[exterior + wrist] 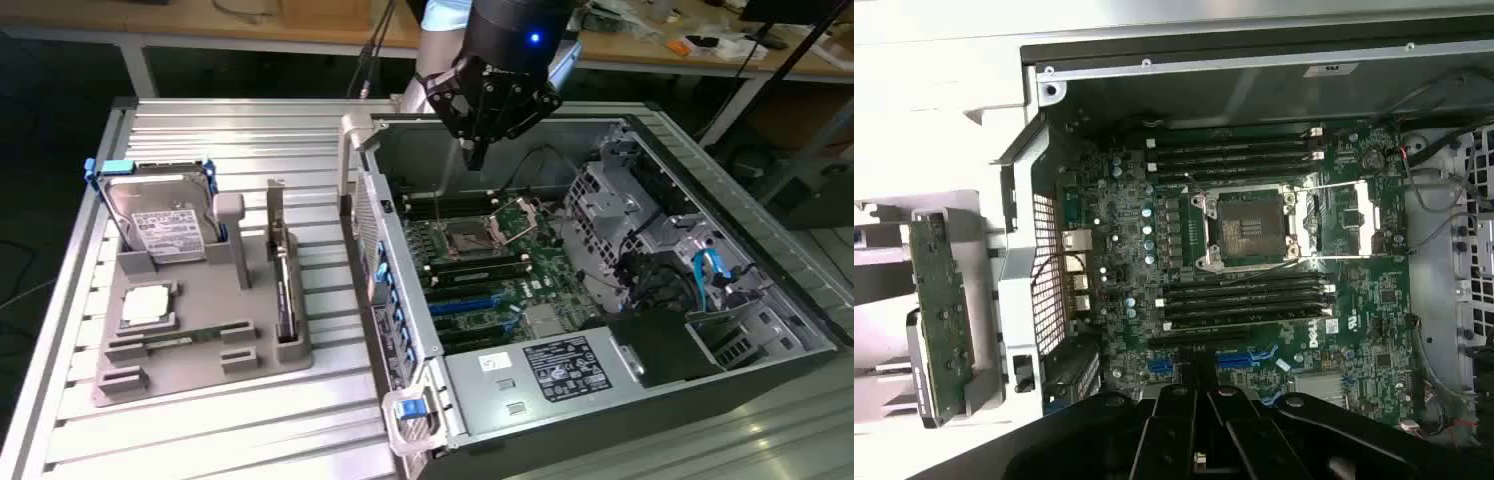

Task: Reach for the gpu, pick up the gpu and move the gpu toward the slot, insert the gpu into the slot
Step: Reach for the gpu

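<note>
The gripper [474,155] hangs over the open case [367,215], above the far end of the motherboard [541,262]. Its jaws are together and it carries nothing. The work stands at the reach.

In the exterior view the gpu [283,295] is at about eight o'clock from the gripper and well apart from it. It stands edge-on in the grey tray [134,385] outside the case, untouched, with the hard drive [163,225] at its ten o'clock. The blue slot [1249,357] lies bare on the board, at roughly six o'clock from the gripper in that same view.

To reach well, in my judgement:
- The case's side wall stands between the gripper and the tray, so the arm wants height enough to clear it.
- The jaws must part before they come near the card.
- The approach should come straight down, with the jaws square across the card's thin top edge.
- The grip belongs near the middle of the card's length, so it hangs level and does not tilt.
- A slanted approach risks jamming the card in its holder.
</note>
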Available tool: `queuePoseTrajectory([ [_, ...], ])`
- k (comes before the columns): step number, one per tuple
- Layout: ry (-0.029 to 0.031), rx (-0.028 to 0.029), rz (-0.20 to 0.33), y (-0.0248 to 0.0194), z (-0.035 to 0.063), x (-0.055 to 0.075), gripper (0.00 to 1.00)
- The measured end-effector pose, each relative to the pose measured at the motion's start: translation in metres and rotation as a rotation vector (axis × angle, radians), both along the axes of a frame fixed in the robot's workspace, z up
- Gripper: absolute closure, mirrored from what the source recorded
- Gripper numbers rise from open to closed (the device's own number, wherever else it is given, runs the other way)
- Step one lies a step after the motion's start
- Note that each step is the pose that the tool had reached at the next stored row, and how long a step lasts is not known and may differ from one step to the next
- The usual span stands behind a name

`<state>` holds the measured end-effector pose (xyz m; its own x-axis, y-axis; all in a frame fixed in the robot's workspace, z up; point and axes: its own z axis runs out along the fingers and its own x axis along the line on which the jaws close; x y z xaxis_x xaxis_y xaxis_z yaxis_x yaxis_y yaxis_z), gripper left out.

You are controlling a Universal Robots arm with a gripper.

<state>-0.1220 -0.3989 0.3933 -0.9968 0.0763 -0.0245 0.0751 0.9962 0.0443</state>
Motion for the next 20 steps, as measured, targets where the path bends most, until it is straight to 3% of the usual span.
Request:
queuePoseTrajectory([
  [20,-0.0005,0.0001,-0.002,0.0,0.0,-0.074,0.89],
])
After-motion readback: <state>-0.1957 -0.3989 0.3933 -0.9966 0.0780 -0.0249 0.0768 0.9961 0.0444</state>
